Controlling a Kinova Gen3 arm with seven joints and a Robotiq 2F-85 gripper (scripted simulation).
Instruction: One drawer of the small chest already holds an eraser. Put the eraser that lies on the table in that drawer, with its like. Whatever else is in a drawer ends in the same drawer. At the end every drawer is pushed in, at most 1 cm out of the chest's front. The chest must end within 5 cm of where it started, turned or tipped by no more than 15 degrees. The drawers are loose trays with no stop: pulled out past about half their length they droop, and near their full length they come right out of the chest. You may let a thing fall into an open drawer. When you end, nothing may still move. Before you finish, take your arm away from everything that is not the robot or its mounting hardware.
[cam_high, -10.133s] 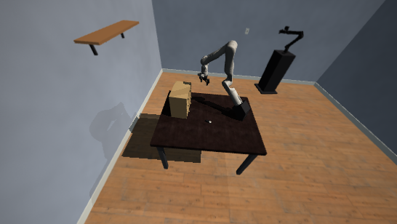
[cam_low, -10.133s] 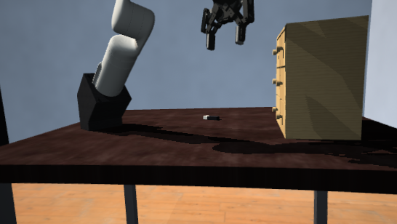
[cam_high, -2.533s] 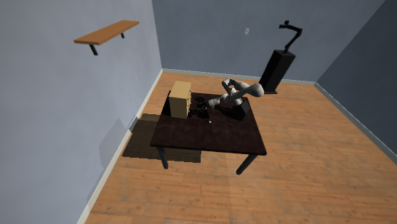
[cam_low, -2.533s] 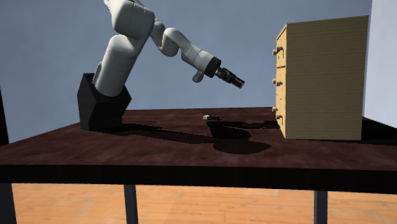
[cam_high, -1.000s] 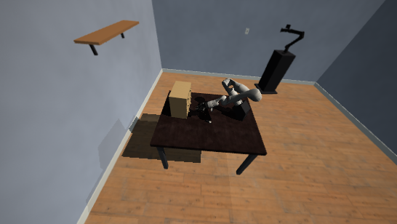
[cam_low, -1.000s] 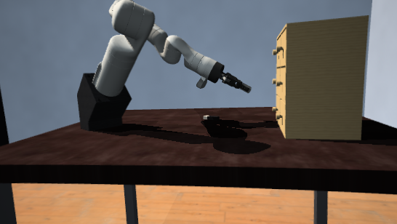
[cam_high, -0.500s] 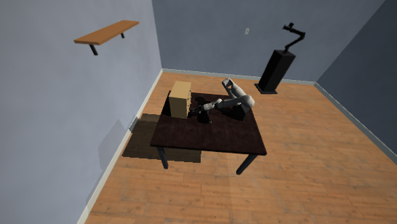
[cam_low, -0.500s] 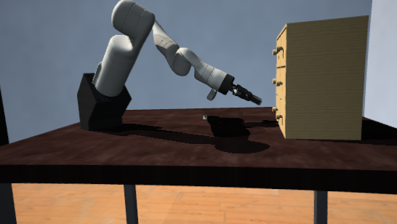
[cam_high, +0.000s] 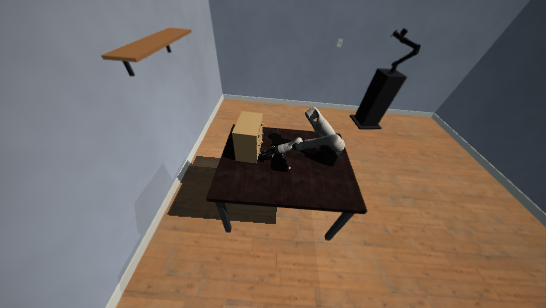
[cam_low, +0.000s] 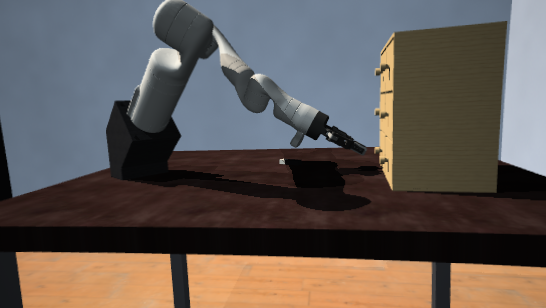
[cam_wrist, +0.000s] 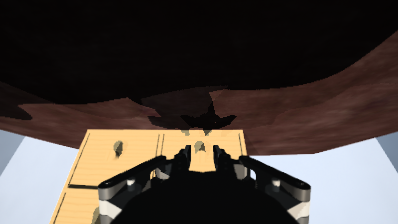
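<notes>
Exterior: eraser (cam_high: 289, 168) (cam_low: 282, 161), white end away from chest (cam_high: 246, 145) (cam_low: 447, 110).

The chest (cam_high: 246, 145) (cam_low: 446, 110) (cam_wrist: 115, 165) near the desk's far-left corner in the top view looks like pale, fine-grained wood with a matt face, and its small knobs (cam_low: 378, 112) (cam_wrist: 118, 148) share that dull finish. The desk (cam_high: 290, 187) (cam_low: 200, 205) (cam_wrist: 300, 120) has a dark, mottled, smooth-looking top running out to plain, matt edges. The arm (cam_high: 320, 143) (cam_low: 165, 95) looks like smooth, softly shining plastic or painted metal, and the fingers (cam_high: 264, 155) (cam_low: 360, 147) like dark, hard plastic or metal.
</notes>
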